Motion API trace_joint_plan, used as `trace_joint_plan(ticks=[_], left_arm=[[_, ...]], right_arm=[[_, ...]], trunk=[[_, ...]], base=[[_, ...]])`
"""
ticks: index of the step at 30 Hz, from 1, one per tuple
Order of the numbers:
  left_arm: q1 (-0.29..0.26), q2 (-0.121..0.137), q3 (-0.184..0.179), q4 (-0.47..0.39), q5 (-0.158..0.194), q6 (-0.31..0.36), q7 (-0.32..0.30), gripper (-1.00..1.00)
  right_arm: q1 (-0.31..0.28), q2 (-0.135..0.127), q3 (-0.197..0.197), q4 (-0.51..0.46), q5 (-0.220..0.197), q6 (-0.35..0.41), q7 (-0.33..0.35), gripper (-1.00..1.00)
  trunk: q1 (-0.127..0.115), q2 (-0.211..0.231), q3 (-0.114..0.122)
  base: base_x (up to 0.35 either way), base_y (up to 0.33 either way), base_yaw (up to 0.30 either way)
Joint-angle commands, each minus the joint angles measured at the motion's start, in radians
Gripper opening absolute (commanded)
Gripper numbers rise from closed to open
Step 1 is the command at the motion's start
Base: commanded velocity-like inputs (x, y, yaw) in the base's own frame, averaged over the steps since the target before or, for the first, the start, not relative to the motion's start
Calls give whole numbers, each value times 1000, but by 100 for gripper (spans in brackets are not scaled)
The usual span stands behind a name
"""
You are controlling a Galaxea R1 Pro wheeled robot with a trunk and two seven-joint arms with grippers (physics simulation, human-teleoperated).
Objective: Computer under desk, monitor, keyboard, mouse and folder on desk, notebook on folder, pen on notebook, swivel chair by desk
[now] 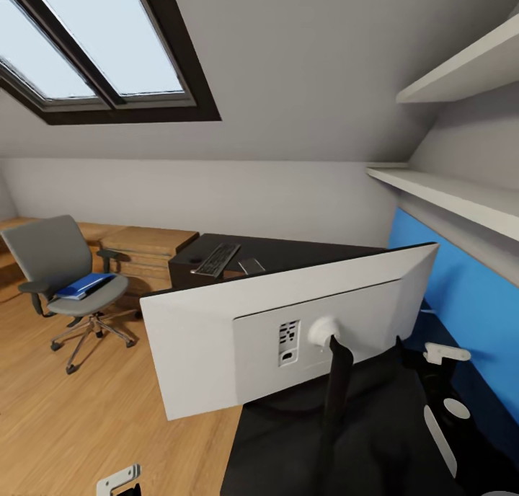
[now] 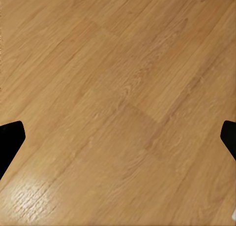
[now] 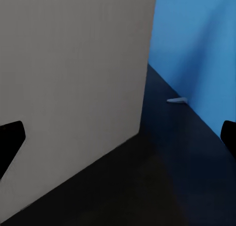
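Item: workspace, bedroom, as we find it.

- Monitor (image 1: 216,337): stands on the desk (image 1: 288,254) with its white back toward us, close in front of our trunk; its black stand (image 1: 335,395) rises between us and the panel. In the right wrist view the white panel (image 3: 69,88) looms just beside the right gripper (image 3: 118,137).
- Keyboard (image 1: 216,259): lies on the far wing of the desk, well apart from the monitor. A small grey flat thing (image 1: 251,266) lies just beside it; we cannot tell what it is.
- Folder (image 1: 85,285): blue, lies on the seat of the swivel chair (image 1: 50,258), which stands out on the wooden floor (image 1: 108,409), apart from the desk.
- Right gripper: jaws spread, grasping nothing.
- Left gripper (image 2: 118,137): jaws spread wide over bare floor, empty.

Risks, as we judge them: the right arm sits so near the monitor that a careless swing could knock or tip it. The tall panel blocks our sight of the desk beyond, so a reach toward the keyboard goes half blind. Rolling toward the chair could nudge it on its castors and slide the folder off.
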Motion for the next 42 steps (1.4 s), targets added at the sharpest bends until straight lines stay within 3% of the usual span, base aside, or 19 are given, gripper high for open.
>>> trace_joint_plan(ticks=[1,15,25,34,42], left_arm=[[-1,0,-2,0,11,-4,2,100],[-1,1,-1,0,11,-5,2,100],[-1,1,-1,0,11,-5,2,100],[-1,2,0,0,11,-5,2,100],[-1,2,0,0,11,-5,2,100]], right_arm=[[-1,0,2,1,-7,-4,-2,100],[-1,-1,2,1,-6,-4,-1,100],[-1,0,3,2,-6,-4,4,100],[-1,4,57,5,-6,-4,4,100],[-1,4,74,9,-7,-4,5,100]], trunk=[[0,-1,-1],[0,-1,0],[0,-1,0],[0,-1,0],[0,-1,0]], base=[[14,-18,29],[10,-4,6],[176,0,0],[14,0,0],[1,0,0]])
